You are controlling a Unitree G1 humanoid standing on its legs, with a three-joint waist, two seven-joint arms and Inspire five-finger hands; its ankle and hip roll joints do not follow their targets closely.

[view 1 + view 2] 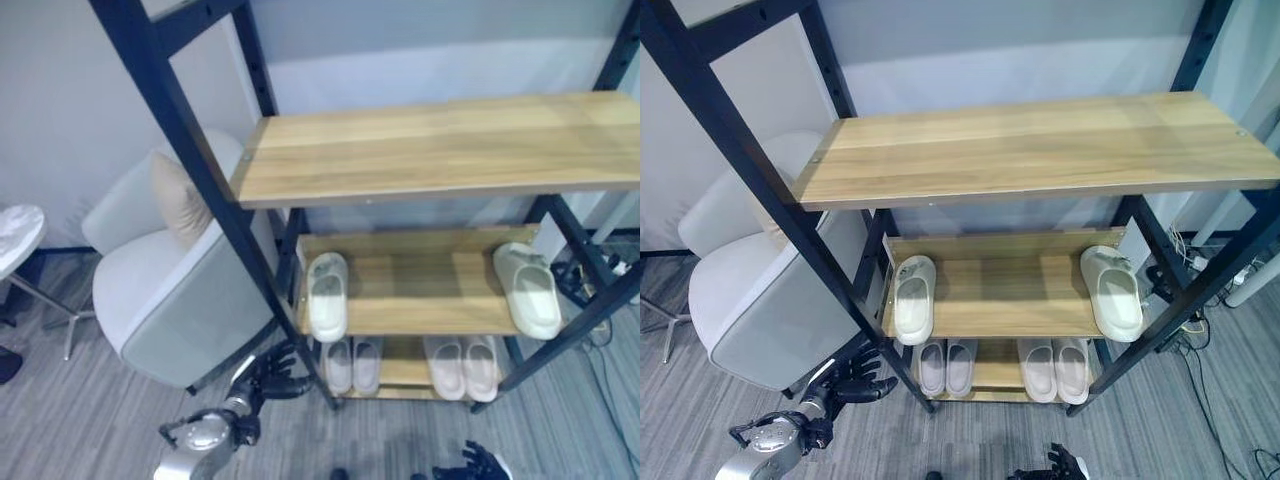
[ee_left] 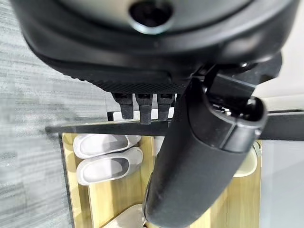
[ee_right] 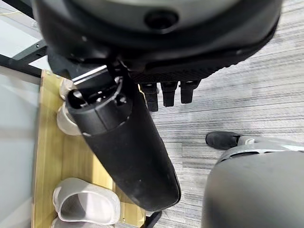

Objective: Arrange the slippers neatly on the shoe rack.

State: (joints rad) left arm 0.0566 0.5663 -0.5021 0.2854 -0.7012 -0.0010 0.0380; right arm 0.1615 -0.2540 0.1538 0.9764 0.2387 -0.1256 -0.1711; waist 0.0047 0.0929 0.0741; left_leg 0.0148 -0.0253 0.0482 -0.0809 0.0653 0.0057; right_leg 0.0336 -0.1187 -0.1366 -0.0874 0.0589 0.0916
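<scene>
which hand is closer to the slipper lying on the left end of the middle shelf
Left. The left hand hangs low by the rack's front left leg, just below and left of that slipper. The right hand sits lower and well over to the right, beneath the bottom shelf's right pair.

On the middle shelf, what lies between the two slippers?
Bare wood. In the left eye view the left slipper and right slipper sit at opposite ends of the middle shelf.

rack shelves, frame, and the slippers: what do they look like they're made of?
Shelves: light wood or wood-look laminate, with visible grain streaks and a matte finish; which of the two is unclear.
Frame: probably metal, dark and matte, with a row of holes along the upright posts.
Slippers: likely moulded foam or soft rubber, seen in the thick one-piece shape, off-white and matte with no seams showing.
</scene>
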